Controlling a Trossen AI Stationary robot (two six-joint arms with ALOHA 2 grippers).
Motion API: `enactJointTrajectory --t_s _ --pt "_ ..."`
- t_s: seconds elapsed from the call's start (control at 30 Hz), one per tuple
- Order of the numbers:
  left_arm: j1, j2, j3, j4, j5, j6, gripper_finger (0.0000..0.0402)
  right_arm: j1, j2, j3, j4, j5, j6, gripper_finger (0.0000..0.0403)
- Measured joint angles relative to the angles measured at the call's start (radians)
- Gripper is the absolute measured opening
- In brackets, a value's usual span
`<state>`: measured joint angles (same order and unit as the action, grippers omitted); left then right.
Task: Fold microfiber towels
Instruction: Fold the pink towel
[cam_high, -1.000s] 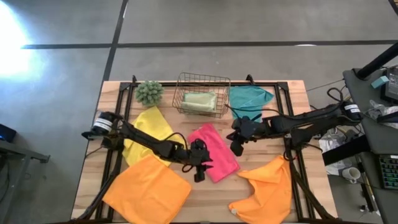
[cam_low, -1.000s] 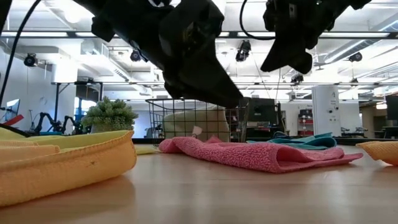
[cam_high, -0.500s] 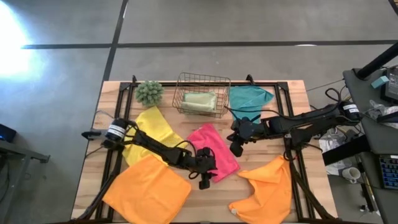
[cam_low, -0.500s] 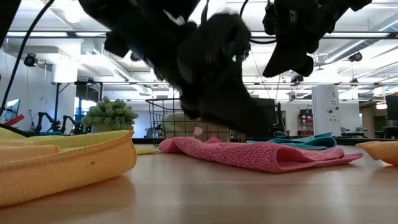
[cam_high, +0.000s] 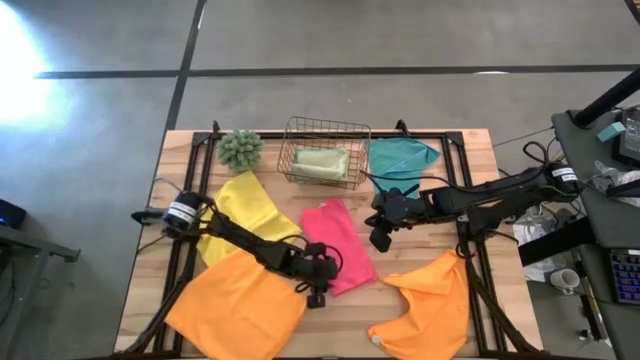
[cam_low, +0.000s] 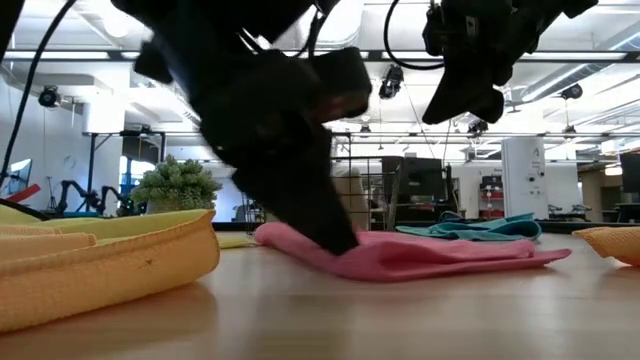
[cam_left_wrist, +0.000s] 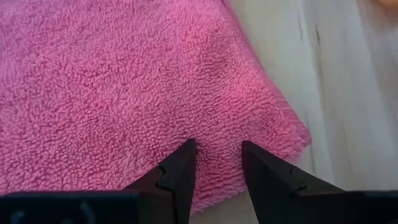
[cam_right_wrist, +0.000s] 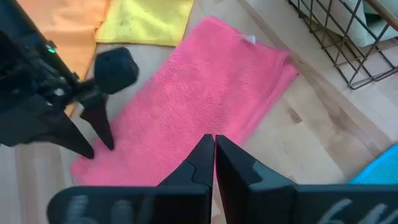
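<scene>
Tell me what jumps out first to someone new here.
The pink towel at table centre, with the left tool open and down on its near corner. Around it lie orange towels in front and a wire basket at the back; the right tool hangs shut above.

Pink towel (cam_high: 340, 248) lies flat mid-table, others scattered.

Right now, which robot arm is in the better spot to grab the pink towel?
Left. Its open fingers sit on the pink towel near a corner, while the right gripper hangs shut above the table.
</scene>
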<state>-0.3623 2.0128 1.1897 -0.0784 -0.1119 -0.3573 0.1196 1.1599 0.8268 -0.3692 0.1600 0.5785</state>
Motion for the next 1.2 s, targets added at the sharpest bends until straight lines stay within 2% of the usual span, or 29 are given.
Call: enactJointTrajectory --t_s 0.33,0.53,0.67,0.83,1.0,1.2 --pt "-0.051 -0.113 -0.008 -0.367 0.018 0.012 0.0118 0.001 0.000 0.000 0.000 -0.003 0.004 0.0008" --pt "-0.071 -0.186 -0.005 -0.391 -0.053 0.031 0.0118 0.006 0.000 0.000 0.000 -0.003 -0.003 0.0008" --pt "-0.074 -0.232 0.007 -0.408 -0.063 0.027 0.0118 0.020 0.000 0.000 0.007 -0.008 -0.005 0.0008" --pt "-0.127 -0.296 0.020 -0.523 -0.090 0.025 0.0118 0.103 0.001 0.000 0.064 -0.010 -0.013 0.0008" --pt "-0.231 -0.298 0.037 -0.589 -0.149 0.025 0.0118 0.230 0.017 0.000 0.160 0.002 -0.021 0.0009" --pt "-0.309 -0.266 0.048 -0.575 -0.308 0.024 0.0118 0.337 0.061 0.000 0.243 0.050 -0.014 0.0033"
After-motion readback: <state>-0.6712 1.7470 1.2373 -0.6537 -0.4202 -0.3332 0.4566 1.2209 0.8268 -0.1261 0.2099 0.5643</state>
